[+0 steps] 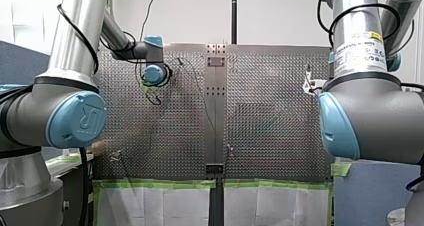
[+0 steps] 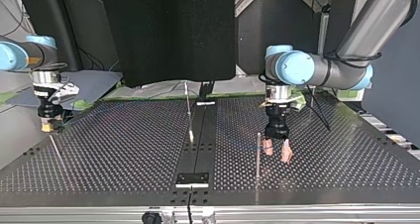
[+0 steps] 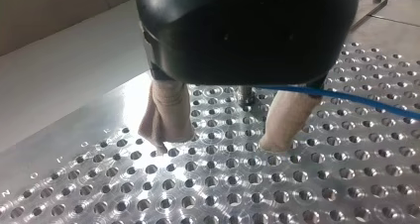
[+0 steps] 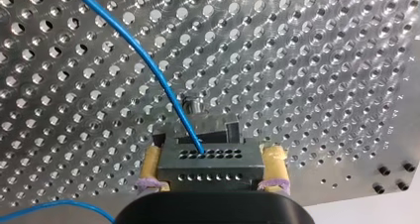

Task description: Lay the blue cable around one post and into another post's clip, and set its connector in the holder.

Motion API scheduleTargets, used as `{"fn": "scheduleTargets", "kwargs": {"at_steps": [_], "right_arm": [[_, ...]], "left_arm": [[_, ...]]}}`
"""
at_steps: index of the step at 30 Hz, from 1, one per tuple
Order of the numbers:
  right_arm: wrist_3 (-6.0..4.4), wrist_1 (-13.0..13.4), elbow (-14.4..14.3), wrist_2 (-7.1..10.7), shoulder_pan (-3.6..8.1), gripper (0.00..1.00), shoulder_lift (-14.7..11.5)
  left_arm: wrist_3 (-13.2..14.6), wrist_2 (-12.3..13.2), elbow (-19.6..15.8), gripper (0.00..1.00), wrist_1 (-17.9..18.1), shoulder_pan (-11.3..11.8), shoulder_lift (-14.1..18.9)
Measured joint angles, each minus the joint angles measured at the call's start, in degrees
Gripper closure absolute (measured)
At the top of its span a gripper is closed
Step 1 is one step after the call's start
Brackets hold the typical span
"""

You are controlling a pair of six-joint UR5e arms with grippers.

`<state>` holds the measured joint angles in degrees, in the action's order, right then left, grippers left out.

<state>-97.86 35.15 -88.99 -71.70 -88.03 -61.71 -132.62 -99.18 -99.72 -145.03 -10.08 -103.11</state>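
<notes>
Over at the table's (image 2: 124, 149) edge on the top view's left, my right gripper (image 2: 48, 126) has the connector (image 4: 208, 160) between its fingers, with the cable (image 4: 148, 60) running off it across the table. In that view's right half, my left gripper (image 2: 277, 151) stands just beside a post (image 2: 258, 154). Another post (image 2: 188, 110) sits by the middle strip, and a plate (image 2: 193, 178) lies on it near the camera-side edge.

Left pincer (image 3: 218, 144) low, fingers (image 3: 168, 110) apart; right pincer (image 4: 213, 167) tight on the connector (image 4: 208, 157).
</notes>
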Motion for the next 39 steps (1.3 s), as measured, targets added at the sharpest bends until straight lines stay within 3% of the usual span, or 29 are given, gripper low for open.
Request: {"fn": "scheduleTargets", "kwargs": {"at_steps": [12, 21, 39], "right_arm": [[-0.44, -0.2, 0.1, -0.29, -0.27, 0.82, 0.4], [-0.48, -1.9, 1.3, -0.11, -0.15, 0.82, 0.9], [-0.35, -2.4, 2.1, 1.72, -0.02, 0.82, 1.1]], "left_arm": [[0.0, 0.0, 0.0, 0.02, -0.1, 0.0, 0.0], [0.0, 0.0, 0.0, 0.02, -0.3, 0.0, 0.0], [0.3, 0.0, 0.0, 0.02, -0.5, 0.1, 0.0]]}}
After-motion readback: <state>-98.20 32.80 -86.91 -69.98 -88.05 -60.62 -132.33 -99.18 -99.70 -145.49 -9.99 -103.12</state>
